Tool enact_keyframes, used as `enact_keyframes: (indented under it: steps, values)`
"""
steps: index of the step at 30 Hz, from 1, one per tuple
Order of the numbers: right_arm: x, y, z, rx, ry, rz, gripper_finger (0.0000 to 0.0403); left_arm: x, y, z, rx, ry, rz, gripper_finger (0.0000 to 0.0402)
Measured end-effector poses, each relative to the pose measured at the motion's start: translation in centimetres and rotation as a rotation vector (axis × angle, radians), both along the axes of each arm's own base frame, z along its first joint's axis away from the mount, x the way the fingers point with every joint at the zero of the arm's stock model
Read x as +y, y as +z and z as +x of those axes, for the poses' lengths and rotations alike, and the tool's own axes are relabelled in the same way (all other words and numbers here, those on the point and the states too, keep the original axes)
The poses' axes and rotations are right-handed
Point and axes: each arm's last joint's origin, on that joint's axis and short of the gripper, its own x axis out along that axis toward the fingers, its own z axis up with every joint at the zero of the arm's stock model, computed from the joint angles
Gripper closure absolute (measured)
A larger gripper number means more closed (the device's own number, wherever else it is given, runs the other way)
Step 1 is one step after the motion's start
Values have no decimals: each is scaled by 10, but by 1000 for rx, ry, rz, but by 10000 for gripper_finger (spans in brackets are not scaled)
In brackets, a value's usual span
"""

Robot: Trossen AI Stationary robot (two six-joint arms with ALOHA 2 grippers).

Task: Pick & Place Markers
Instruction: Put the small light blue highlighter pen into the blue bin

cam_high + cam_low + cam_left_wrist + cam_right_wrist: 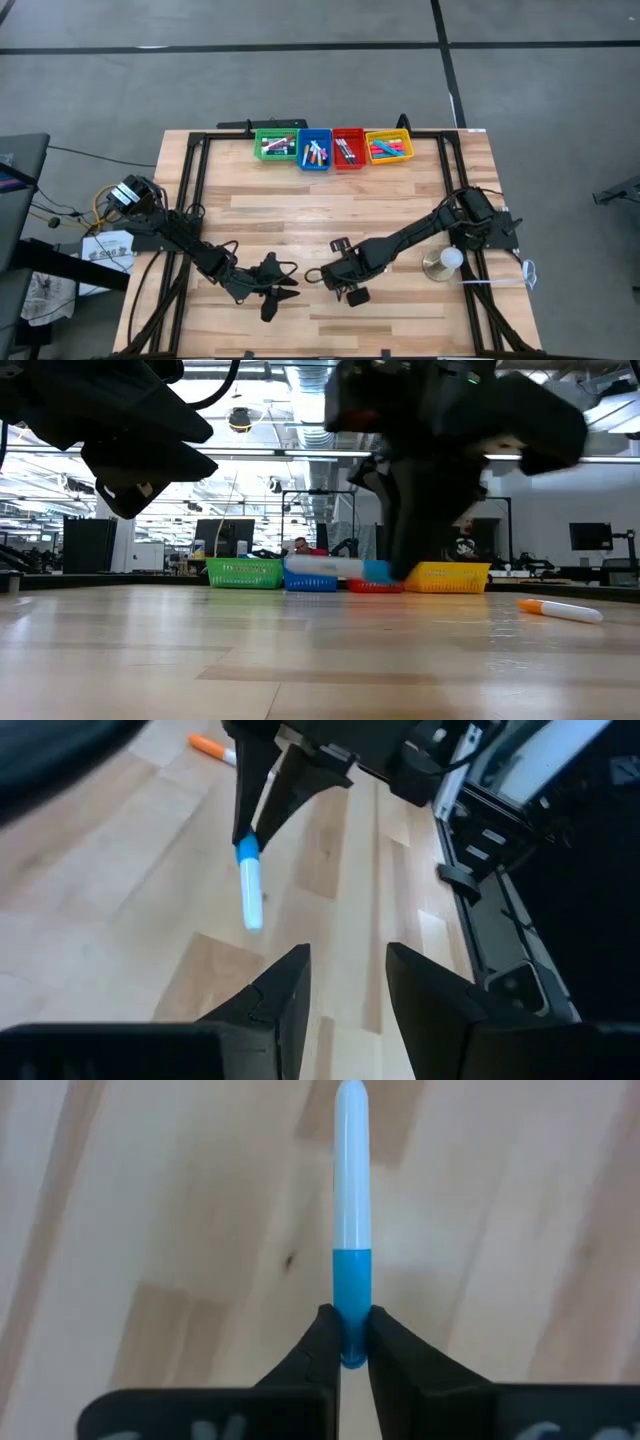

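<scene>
Here, the right arm is gripping a blue-and-white marker (349,1230) by its blue cap.
Light, stiff and smooth (likely to swivel when pinched at one end), it is sitting near table centre in the right gripper (347,1342), clenched on it; a mid-barrel hold looks steadier. The left gripper (345,982), just left, is hanging parted and empty.

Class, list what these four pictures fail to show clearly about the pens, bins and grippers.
- High view: the pen held by the right gripper is too small to make out.
- Low view: the red bin is mostly hidden behind the held pen.
- Left wrist view: the orange pen is partly hidden by the right arm.
</scene>
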Motion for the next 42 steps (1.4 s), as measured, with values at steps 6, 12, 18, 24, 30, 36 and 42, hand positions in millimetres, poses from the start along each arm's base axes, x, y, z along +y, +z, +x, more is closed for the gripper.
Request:
enact_keyframes:
  steps: [6,12,18,24,30,36,42]
  values:
    - [-3,24,13,-37,-17,13,385,3,0,2,-17,54,33,270]
    - [1,48,23,-103,-17,39,383,10,0,6,-18,65,80,267]
    - [3,56,26,-130,-17,49,384,13,0,8,-15,73,84,250]
    - [1,58,25,-119,-25,17,384,13,0,8,-14,73,85,246]
    - [-29,53,20,0,-74,-108,386,7,-1,4,-1,10,58,254]
    - [-68,54,25,40,-126,-148,385,13,17,-5,4,0,133,261]
    - [-134,68,36,13,-254,-168,386,35,60,-20,-58,17,244,262]
